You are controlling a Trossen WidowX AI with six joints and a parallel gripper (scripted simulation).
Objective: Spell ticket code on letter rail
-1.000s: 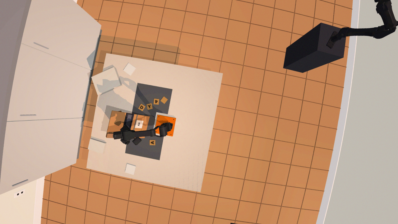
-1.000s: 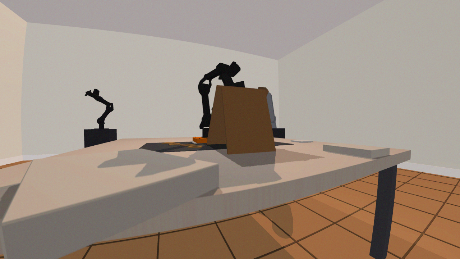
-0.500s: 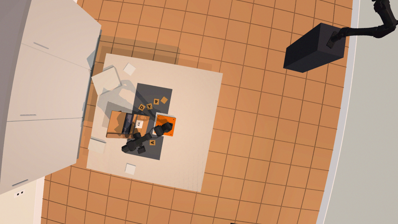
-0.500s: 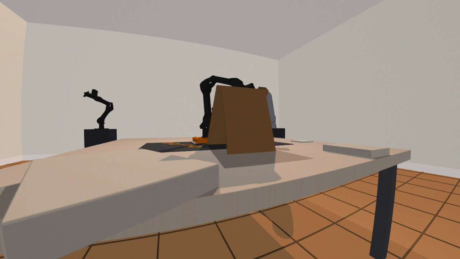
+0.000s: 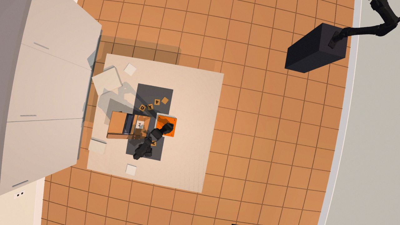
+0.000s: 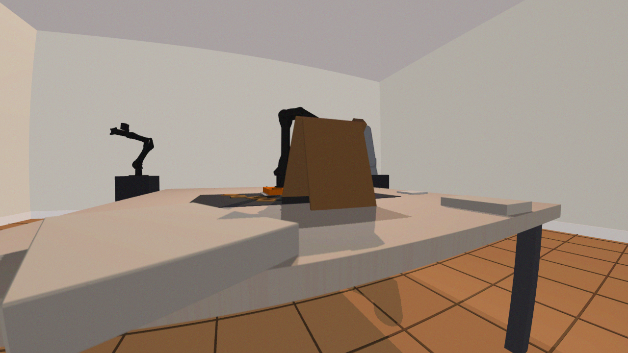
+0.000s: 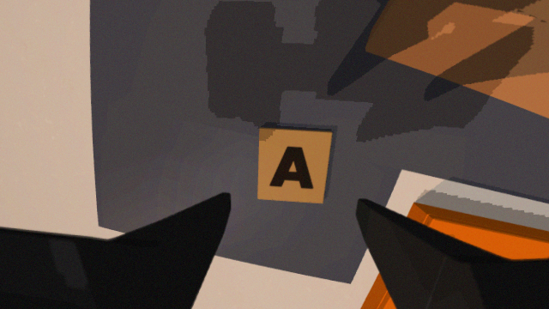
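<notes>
The A tile lies face up on the dark mat. My gripper is open and empty above it, with the tile between the fingertips as seen in the wrist view, slightly ahead of them. The D tile, Y tile, 4 tile and a tile with no readable mark lie on the mat's other side. The wooden board carries the dark letter rail, where I see no tile. The ticket reads A4. The arm hides part of the mat.
The orange arm base stands close to the A tile. Pale slabs lie near the counter's cabinet-side edge. Small white squares lie toward the counter's ends.
</notes>
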